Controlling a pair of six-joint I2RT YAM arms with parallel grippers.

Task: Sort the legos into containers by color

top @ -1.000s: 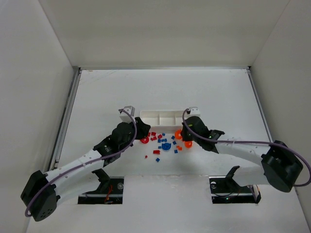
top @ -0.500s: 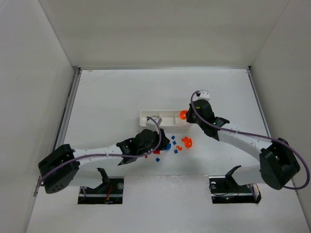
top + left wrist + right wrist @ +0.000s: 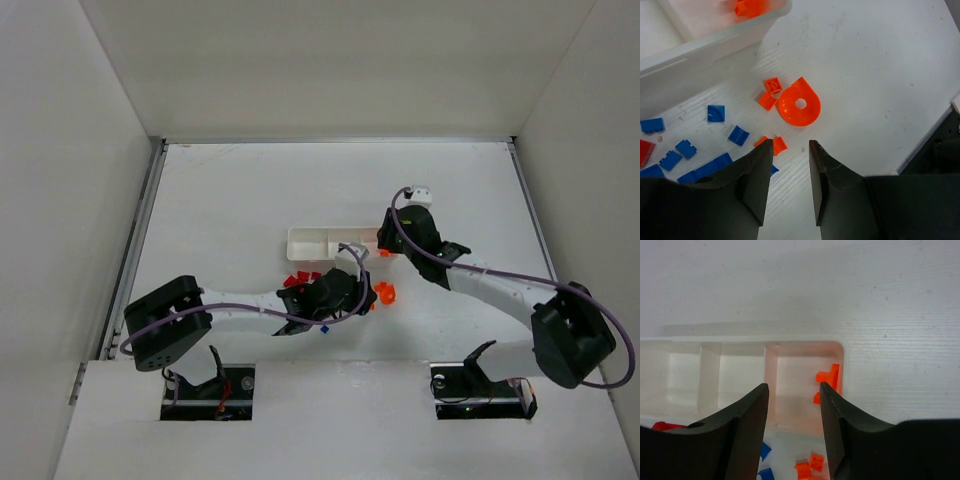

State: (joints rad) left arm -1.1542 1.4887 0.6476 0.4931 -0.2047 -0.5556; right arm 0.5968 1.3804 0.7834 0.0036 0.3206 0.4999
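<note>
The legos lie scattered in front of the white tray (image 3: 310,240): red ones (image 3: 298,280), blue bricks (image 3: 716,113) and small orange bricks (image 3: 772,86). A larger rounded orange piece (image 3: 790,107) lies just ahead of my left gripper (image 3: 790,145), whose jaws stand a little apart over bare table with nothing between them. My right gripper (image 3: 792,386) hangs open and empty above the tray's right compartment, where an orange piece (image 3: 830,376) rests against the right wall. The other two compartments (image 3: 740,375) look empty in the right wrist view.
Both arms reach toward the middle, the left forearm low across the lego pile (image 3: 320,300). White walls enclose the table on three sides. A metal rail (image 3: 135,240) runs along the left edge. Blue bricks (image 3: 765,450) and orange bricks (image 3: 812,462) lie just before the tray.
My right gripper carried an orange piece up to the tray's right compartment and opened, and the piece now lies inside. My left arm swung right across the pile to the orange pieces.
</note>
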